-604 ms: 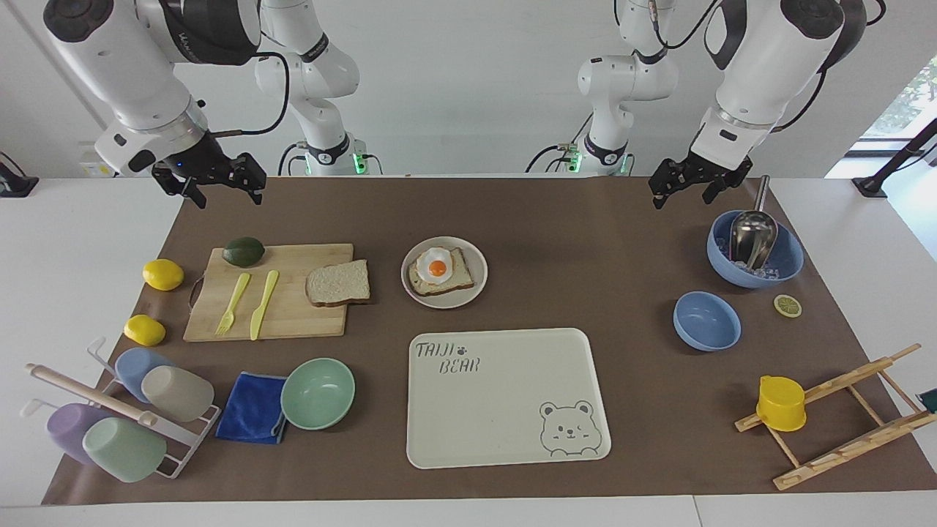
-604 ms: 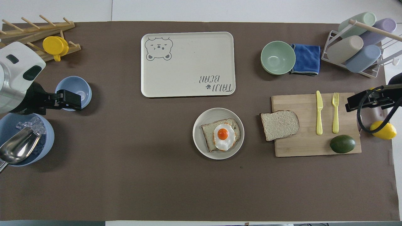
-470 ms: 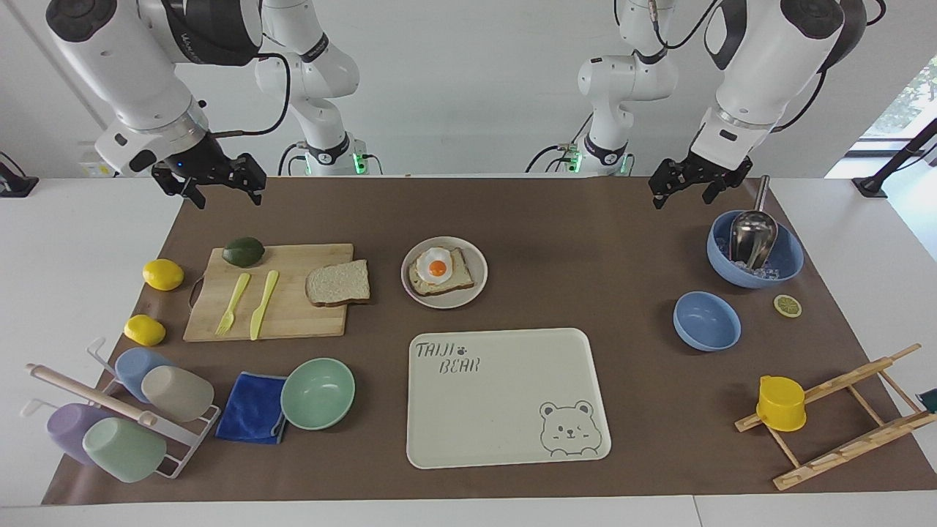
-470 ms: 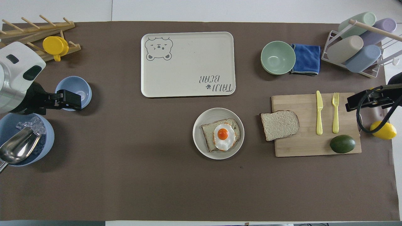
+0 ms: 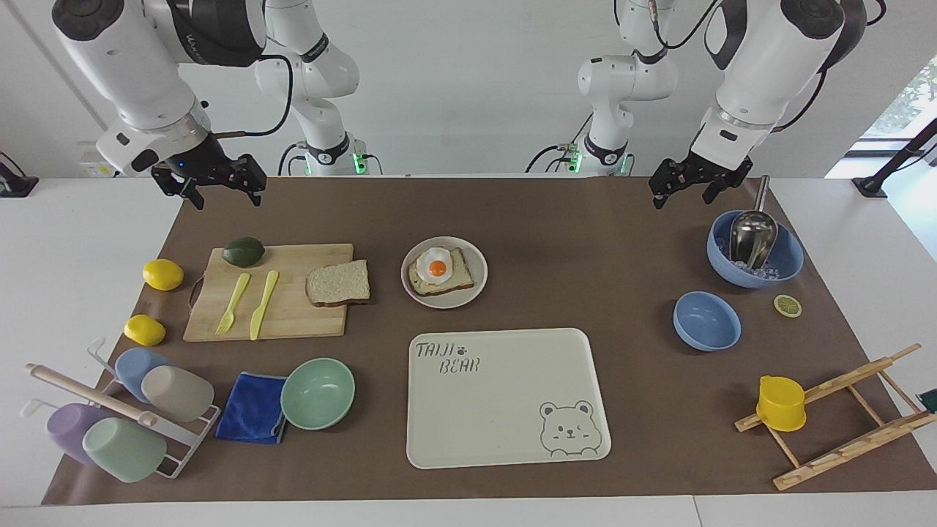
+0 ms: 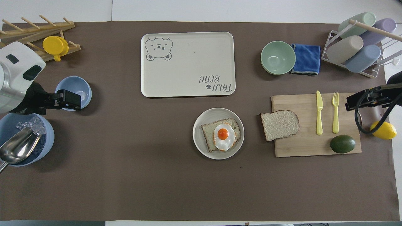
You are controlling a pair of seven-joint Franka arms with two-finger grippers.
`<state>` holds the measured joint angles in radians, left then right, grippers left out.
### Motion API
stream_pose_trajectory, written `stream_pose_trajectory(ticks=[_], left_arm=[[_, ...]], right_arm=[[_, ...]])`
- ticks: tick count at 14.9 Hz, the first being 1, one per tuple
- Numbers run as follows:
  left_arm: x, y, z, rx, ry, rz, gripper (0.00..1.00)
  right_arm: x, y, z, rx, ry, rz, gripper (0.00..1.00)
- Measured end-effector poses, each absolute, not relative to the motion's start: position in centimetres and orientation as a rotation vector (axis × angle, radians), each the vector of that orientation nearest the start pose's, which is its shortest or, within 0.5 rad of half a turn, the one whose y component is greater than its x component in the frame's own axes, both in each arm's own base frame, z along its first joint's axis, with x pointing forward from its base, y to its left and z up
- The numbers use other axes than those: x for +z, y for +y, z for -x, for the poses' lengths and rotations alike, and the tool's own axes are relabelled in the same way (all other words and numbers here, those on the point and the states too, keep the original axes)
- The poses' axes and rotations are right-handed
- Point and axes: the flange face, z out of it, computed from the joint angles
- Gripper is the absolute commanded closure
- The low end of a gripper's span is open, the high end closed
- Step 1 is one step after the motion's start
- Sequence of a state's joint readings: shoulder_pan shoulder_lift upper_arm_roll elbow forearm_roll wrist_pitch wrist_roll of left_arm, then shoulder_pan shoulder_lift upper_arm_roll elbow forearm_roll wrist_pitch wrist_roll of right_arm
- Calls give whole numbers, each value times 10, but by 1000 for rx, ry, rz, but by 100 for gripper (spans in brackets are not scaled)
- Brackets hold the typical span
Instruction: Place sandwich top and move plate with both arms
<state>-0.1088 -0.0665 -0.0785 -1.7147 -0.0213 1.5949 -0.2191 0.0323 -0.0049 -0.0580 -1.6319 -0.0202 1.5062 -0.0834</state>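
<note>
The right gripper (image 5: 219, 189) hangs in the air at the right arm's end of the table, over the mat, well out from the edge nearest the robots; its jaws stand open and hold nothing. The left gripper (image 5: 684, 189) hangs likewise at the left arm's end, open and empty, above the mat beside a big blue bowl (image 5: 787, 267) with a metal scoop (image 5: 752, 234) in it.

A little nearer the robots, the plate (image 5: 479, 277) sits mid-table, carrying a bread slice with a fried egg (image 5: 438, 268). Beside it, toward the right arm's end, the sandwich top (image 5: 338, 283) lies flat on a cutting board (image 5: 293, 315), one corner overhanging the board's edge toward the plate, apart from it. An avocado (image 5: 243, 251), fork (image 5: 232, 304) and knife (image 5: 263, 304) share the board.

Farther out lies the bear tray (image 5: 505, 410), just past the plate, with a green bowl (image 5: 318, 393) and blue cloth (image 5: 250, 408) toward the right arm's end.
</note>
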Motion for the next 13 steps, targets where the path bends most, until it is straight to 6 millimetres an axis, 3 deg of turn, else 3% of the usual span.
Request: stream_pose_trajectory(ticks=[3,6,10,13], left_arm=[[595,-103,-523,88,-52,3145,0],[595,-103,-523,88,-52,3145,0],[595,-103,-523,88,-51,3145,0],[595,-103,-523,88,-51,3145,0]], right_arm=[[590,-15,-546,165,-95,3150,0],[579,4,-550,168,-138,3208,0],[538,74,-555,257,-237,3464,0],[497,98,-558,346,-276,3563,0]])
